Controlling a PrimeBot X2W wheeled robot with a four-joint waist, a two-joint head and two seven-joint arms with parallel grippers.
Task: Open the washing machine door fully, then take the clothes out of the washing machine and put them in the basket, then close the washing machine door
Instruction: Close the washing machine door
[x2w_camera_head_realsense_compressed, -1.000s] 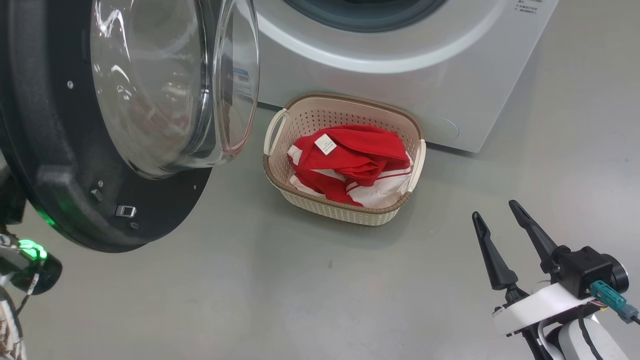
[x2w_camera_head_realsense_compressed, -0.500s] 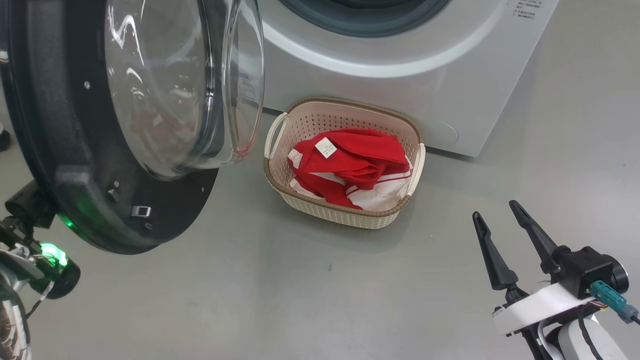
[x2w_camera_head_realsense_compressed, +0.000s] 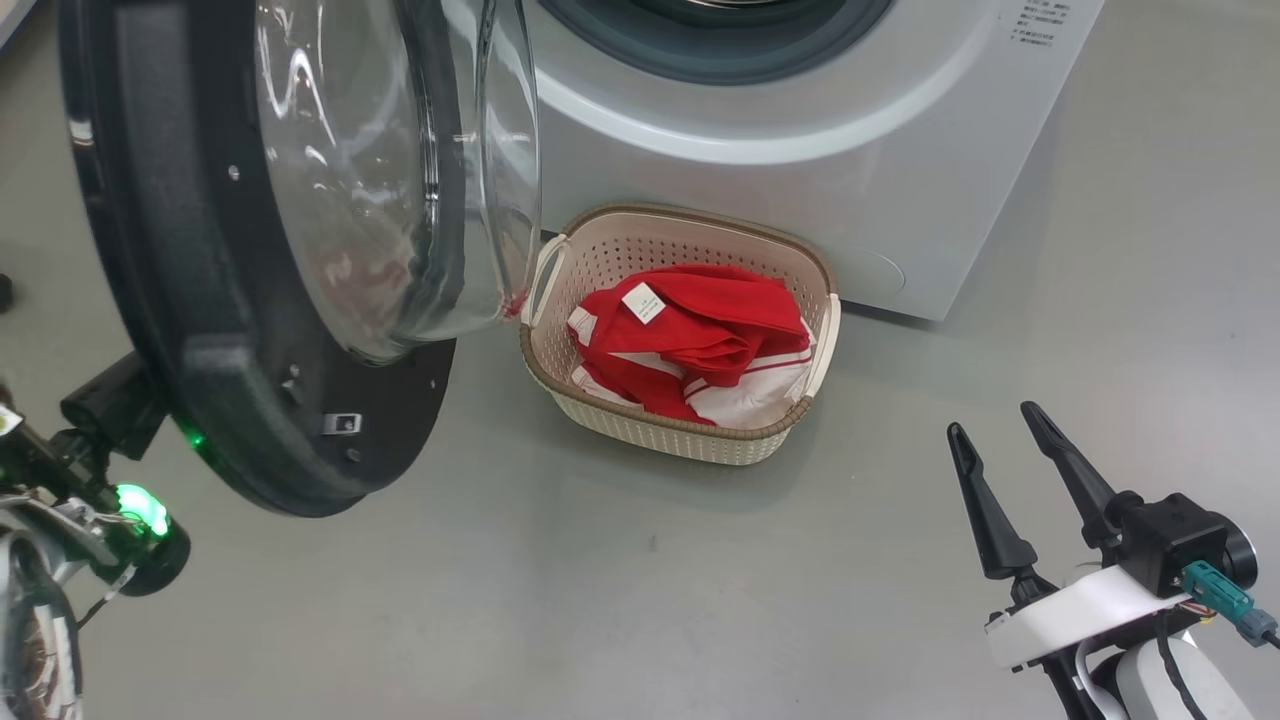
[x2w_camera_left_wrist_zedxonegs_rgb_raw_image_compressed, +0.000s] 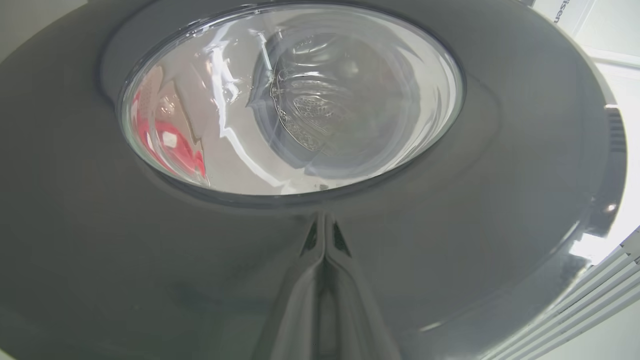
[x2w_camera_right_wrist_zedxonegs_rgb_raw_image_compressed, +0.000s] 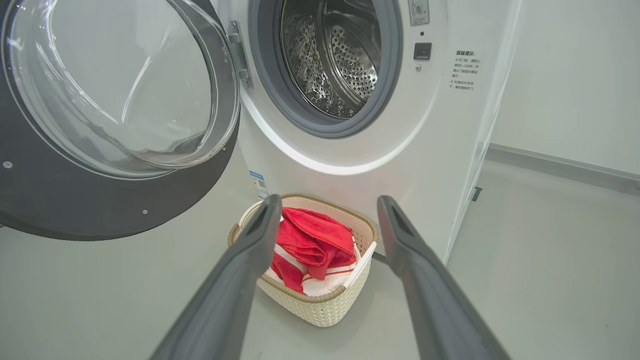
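Clearly, the unloading part looks finished: the clothes (x2w_camera_head_realsense_compressed: 700, 330) lie heaped in the basket (x2w_camera_head_realsense_compressed: 660, 435), which stands on the floor (x2w_camera_head_realsense_compressed: 600, 600) close against the front of the washing machine (x2w_camera_head_realsense_compressed: 800, 170). It is below the opening, so a garment has only a short way to drop. The drum (x2w_camera_right_wrist_zedxonegs_rgb_raw_image_compressed: 340, 60), as far as the right wrist view shows it, looks empty. The washing machine door (x2w_camera_head_realsense_compressed: 150, 260) hangs about half open, its glass bowl turned toward the basket and its edge just beside the basket's left end; I cannot tell if they touch. The left jaws are closed, finger against finger, and their tips rest on the glossy outer face of the door just below the window. I judge that they are shut to work as one stiff pusher, since a swinging door needs no grip. The right jaws are spread wide and hold nothing, well above the floor to the right of the basket, probably to keep out of the door's path. What is left, I think, is to press the door until it latches.
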